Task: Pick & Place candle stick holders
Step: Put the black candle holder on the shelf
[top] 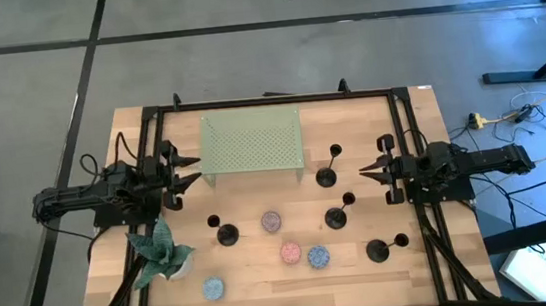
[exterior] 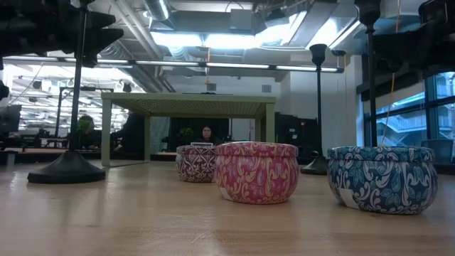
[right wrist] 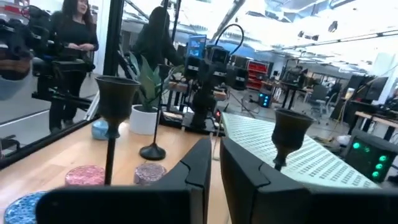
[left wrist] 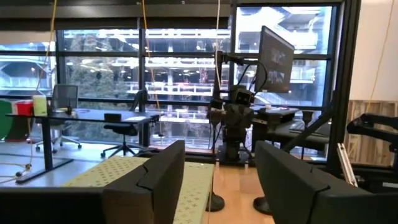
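Note:
Several slim black candle stick holders stand upright on their round bases on the wooden table: one point(top: 327, 173) by the green rack, one point(top: 337, 215) below it, one point(top: 381, 249) near the front right, one point(top: 223, 233) left of centre. My left gripper point(top: 189, 171) hovers at the table's left side, pointing level toward the right, open point(left wrist: 217, 186) with nothing between its fingers. My right gripper point(top: 367, 171) hovers at the right side, pointing level toward the left, shut point(right wrist: 214, 171) and empty. Two holder cups point(right wrist: 118, 99) point(right wrist: 291, 134) stand just ahead of it.
A pale green perforated rack point(top: 252, 143) stands on legs at the table's far middle. Small round patterned candles sit near the front: purple point(top: 271, 219), pink point(top: 291, 253), blue point(top: 318, 257) and another blue point(top: 214, 288). A potted plant point(top: 162, 254) stands front left.

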Available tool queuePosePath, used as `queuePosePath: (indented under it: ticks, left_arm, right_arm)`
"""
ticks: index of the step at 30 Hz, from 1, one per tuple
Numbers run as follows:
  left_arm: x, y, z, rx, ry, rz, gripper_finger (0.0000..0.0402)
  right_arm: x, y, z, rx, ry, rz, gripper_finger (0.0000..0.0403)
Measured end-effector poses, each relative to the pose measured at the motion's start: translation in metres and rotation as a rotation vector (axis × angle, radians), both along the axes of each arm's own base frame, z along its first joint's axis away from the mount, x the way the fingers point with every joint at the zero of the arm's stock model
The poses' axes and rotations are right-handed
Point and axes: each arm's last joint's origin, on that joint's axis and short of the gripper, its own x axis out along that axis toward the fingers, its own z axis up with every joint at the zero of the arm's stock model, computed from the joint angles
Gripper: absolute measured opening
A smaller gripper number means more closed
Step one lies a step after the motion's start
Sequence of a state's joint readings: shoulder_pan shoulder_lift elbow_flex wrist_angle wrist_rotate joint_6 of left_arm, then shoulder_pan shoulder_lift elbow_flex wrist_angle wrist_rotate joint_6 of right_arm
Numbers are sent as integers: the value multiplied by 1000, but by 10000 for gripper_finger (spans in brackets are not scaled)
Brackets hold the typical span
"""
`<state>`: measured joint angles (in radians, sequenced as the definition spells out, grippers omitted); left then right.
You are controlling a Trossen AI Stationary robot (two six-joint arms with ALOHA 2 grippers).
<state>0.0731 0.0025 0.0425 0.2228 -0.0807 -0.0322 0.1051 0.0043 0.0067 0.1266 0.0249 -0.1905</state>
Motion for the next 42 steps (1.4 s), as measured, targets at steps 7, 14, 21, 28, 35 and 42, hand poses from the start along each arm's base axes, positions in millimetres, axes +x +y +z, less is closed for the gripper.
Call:
queuePosePath:
  ticks: [7, 14, 21, 28, 35, 42]
  left_arm:
    - [-1, -1, 6, 17, -56, -44, 203]
    - [-2, -2, 18, 5, -23, -58, 203]
    - [5, -7, 35, 4, 68, -123, 203]
    - [9, -15, 46, 20, 84, -244, 203]
    - [20, -27, 38, 31, 173, -389, 203]
    - [34, -38, 28, 33, 278, -455, 203]
  right_arm:
    - [-3, -1, 15, 0, -154, -43, 39]
    - [-10, -2, 34, 88, -337, -20, 43]
    - [-9, -2, 50, 95, -289, -19, 114]
    - [0, -4, 66, 160, -233, -112, 210]
    - [12, -4, 62, 179, -151, -139, 240]
    - [17, -3, 62, 180, -155, -138, 231]
